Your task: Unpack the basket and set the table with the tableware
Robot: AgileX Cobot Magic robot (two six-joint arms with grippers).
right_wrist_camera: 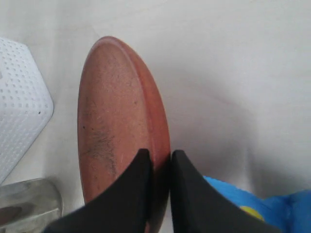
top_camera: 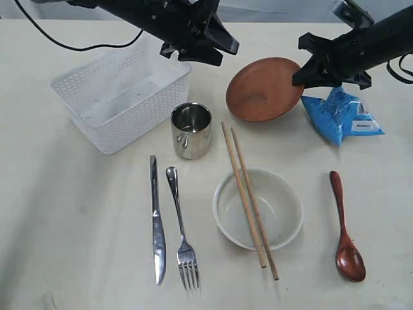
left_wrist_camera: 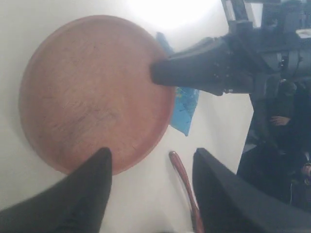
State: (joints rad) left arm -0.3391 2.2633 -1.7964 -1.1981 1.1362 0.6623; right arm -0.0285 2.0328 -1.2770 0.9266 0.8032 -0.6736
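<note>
The small round brown plate [top_camera: 261, 90] [left_wrist_camera: 92, 92] [right_wrist_camera: 116, 116] tilts behind the bowl. My right gripper [top_camera: 302, 72] [right_wrist_camera: 160, 155] is shut on its right rim. My left gripper [top_camera: 226, 48] [left_wrist_camera: 151, 155] hovers open by the plate's left side, holding nothing. The white basket [top_camera: 139, 123] [right_wrist_camera: 19, 97] stands at the back left. On the table [top_camera: 77, 213] lie the steel cup [top_camera: 191, 129], knife [top_camera: 157, 226], fork [top_camera: 181, 226], off-white bowl [top_camera: 284, 213] with two chopsticks [top_camera: 248, 194] across it, and the wooden spoon [top_camera: 345, 226] [left_wrist_camera: 182, 179].
A crinkly blue snack packet [top_camera: 342, 116] [left_wrist_camera: 187, 111] [right_wrist_camera: 243, 204] lies right of the plate, under my right arm. The cup [right_wrist_camera: 24, 199] stands between basket and plate. Black cables trail across the table's far left.
</note>
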